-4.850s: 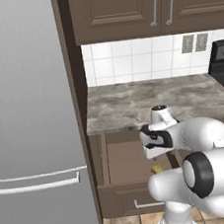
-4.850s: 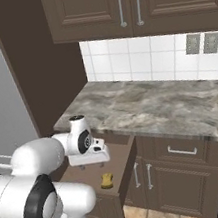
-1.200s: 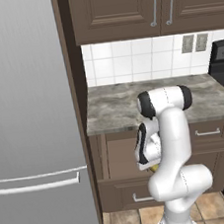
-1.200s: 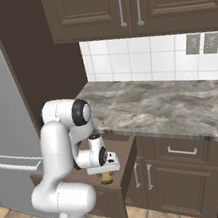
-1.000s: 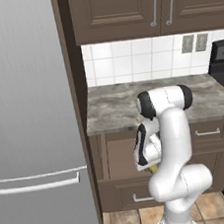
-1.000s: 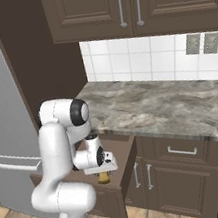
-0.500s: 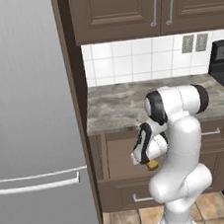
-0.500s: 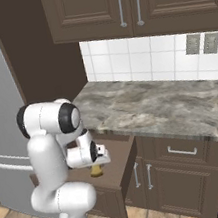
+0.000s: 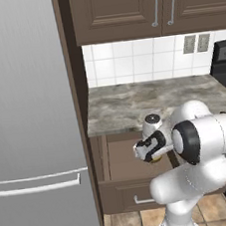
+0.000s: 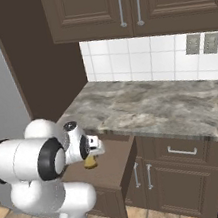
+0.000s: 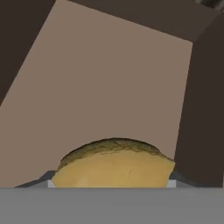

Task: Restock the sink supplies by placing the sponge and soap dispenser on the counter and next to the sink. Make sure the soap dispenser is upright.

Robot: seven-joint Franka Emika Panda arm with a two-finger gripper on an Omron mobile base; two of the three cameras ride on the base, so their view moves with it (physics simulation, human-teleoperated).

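claw (image 10: 92,157): closed on the sponge (image 11: 113,164) — the yellow-tan block sits tight against the hand camera, and from the right base view a tan lump hangs just under the white hand
where the claw is: over the open drawer (image 10: 111,169), below the lip of the tabletop (image 10: 151,106) and in front of it, not above the stone
drawer: pulled out from the dark cabinet under the left end of the tabletop; its pale brown floor (image 11: 109,83) is bare where the hand view looks down on it
sponge, stage: lifted clear of the drawer floor as far as I can judge, carried but not yet placed — it has to go up over the edge and onto the stone
soap dispenser: I can't pick out a black bottle with an orange pump anywhere from where I stand, so I'd say that half of the job is untouched
sink: not visible along this stretch of tabletop; the marbled top runs from the tall panel beside the fridge (image 9: 30,120) across to the dark stove (image 9: 225,61) with no basin in it
progress: early — one item in hand, none set down
what is left: put the sponge on the tabletop beside the sink, then fetch the soap dispenser and stand it upright there; my guess is the base will have to drive to reach the sink
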